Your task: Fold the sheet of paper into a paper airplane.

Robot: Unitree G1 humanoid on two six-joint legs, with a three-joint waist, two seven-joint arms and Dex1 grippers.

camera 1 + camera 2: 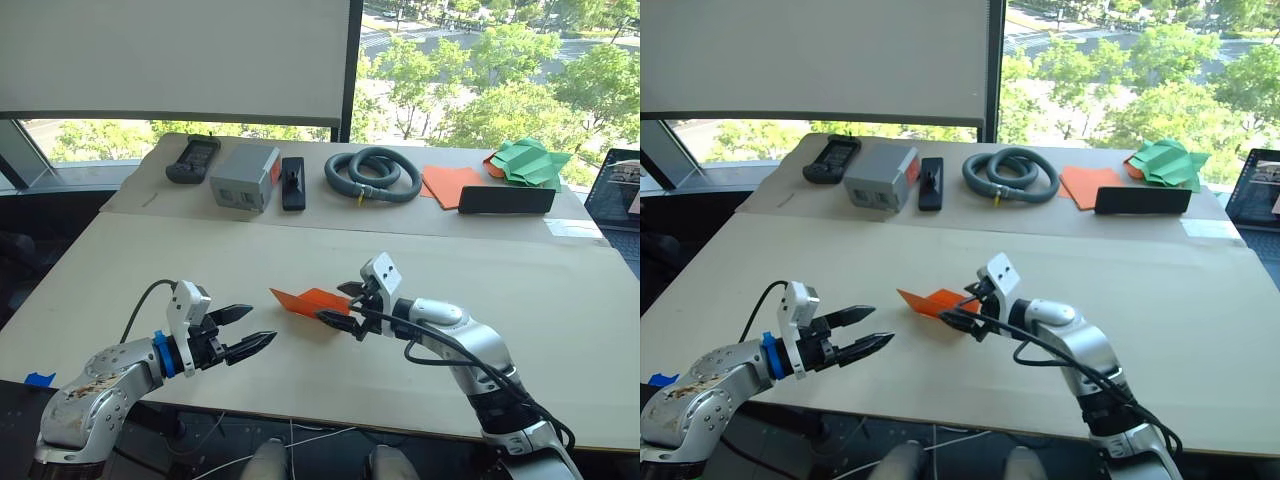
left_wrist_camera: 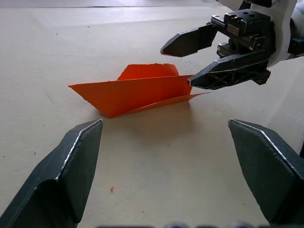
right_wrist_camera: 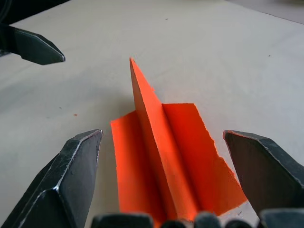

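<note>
Overhead, one small bright orange folded paper airplane lies near the middle of the pale worktop, between two end effectors. Its long axis runs across the worktop, nose toward the robot's left. Bare surface surrounds it. The left end effector hangs open, well apart from the paper. From the left wrist, the right end effector is open at the airplane's tail. From the right wrist, the upright fin points away between spread fingers.
</note>
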